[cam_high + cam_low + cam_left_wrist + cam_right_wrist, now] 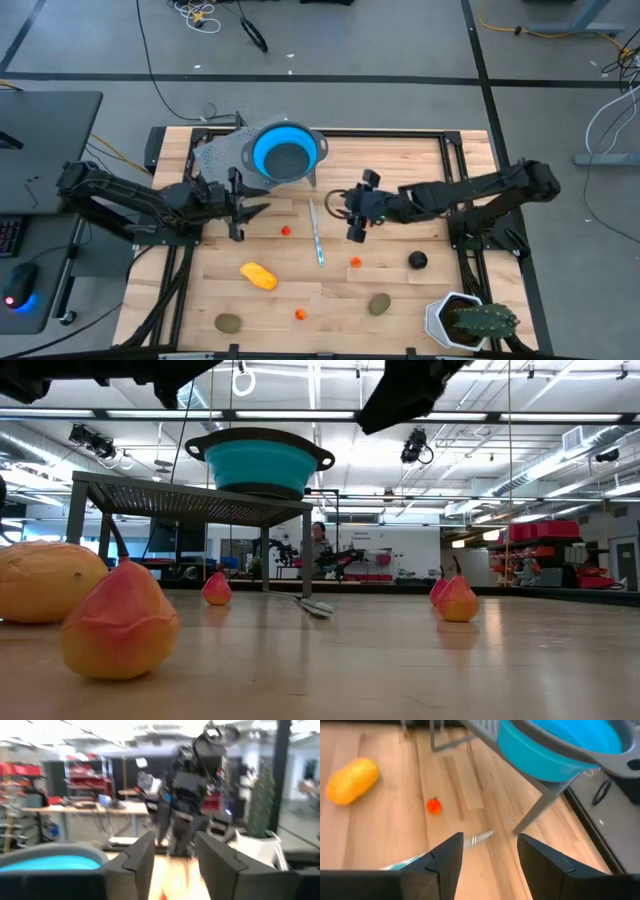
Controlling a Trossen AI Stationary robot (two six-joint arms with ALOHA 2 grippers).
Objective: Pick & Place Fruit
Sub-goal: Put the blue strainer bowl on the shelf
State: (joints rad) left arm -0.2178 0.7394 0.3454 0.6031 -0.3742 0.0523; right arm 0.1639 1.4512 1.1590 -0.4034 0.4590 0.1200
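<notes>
The fruit lies loose on the wooden table: a yellow oblong [258, 275], two olive-brown ovals [228, 322] [379, 303], a black ball [417, 261] and four small orange-red balls [286, 231] [355, 262] [300, 313]. My left gripper [256, 210] hovers at the table's left, beside the rack, open and empty in the left wrist view [172, 845]. My right gripper [342, 208] hangs above the far end of the silvery stick [317, 232], open with nothing between its fingers [490, 850]. It points toward the table's left, slanting down.
A blue collapsible bowl [285, 155] sits on a grey wire rack [215, 152] at the table's far side, standing well above the tabletop [260, 460]. A spiky green plant in a white pot [470, 320] stands at the near right corner. The stick lies mid-table.
</notes>
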